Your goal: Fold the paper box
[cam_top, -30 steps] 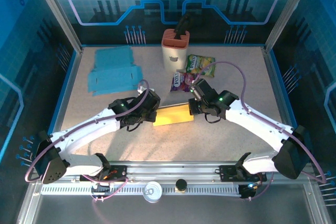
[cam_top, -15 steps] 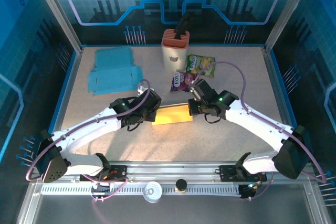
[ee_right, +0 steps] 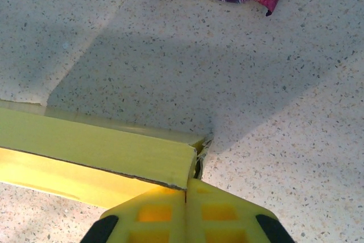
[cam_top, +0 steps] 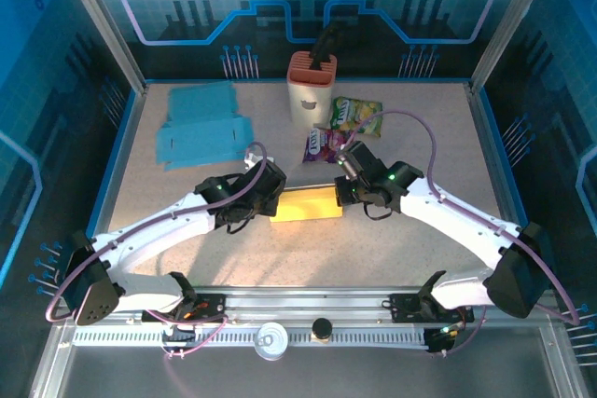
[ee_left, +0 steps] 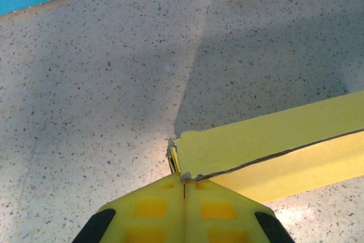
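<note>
with the yellow paper box (cam_top: 305, 204) held above mid-table (cam_top: 392, 258), its end corners nipped thinly by the fully closed left gripper (ee_left: 183, 181) and right gripper (ee_right: 186, 189), the card could be torn or slipped free if pulled unevenly

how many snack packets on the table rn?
2. Green-and-yellow foil snack packet right of the white-and-orange holder; purple foil snack packet just in front of it. More may be hidden from view.

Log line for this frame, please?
left pincer: shut on yellow paper box, left end | right pincer: shut on its right end
</note>
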Available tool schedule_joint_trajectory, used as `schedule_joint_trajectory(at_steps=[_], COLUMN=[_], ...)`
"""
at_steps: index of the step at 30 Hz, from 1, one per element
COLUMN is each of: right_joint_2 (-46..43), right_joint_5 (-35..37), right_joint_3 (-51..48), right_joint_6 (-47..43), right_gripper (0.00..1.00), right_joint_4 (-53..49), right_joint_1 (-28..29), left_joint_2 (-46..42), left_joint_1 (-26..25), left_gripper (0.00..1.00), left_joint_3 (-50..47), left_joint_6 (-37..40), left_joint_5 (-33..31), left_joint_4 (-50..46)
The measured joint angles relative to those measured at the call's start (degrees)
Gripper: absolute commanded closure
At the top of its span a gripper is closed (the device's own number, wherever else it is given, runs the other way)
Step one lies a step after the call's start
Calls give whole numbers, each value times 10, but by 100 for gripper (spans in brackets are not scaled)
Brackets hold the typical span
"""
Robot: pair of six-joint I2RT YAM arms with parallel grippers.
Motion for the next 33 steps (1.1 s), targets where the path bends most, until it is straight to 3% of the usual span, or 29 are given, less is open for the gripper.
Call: schedule_joint_trajectory(at_steps=[12,18,24,28,33], right_joint_2=[0,-19,-98,-187,-252], right_joint_5=[0,-19,-66,-107,-152], right_joint_3=[-2,-9,-46,-106,-208], right_joint_6=[0,10,68,168,358], right_gripper=[98,68,37,30,30], right_joint_4=[0,2,19,63,150], right_joint_1=[0,0,-11,-41,-60], left_joint_2=[-12,-13,-13,-13,-13], left_joint_1=[0,-2,-12,-21,-29], left_gripper=[100,100,100,100,100], left_joint_3=[-28,-31,-31,-31,-31], left_joint_6=[-15,-25,-33,-44,-55], left_joint_5=[-2,-5,-12,-17,-23], left_joint_4=[37,42,40,40,40])
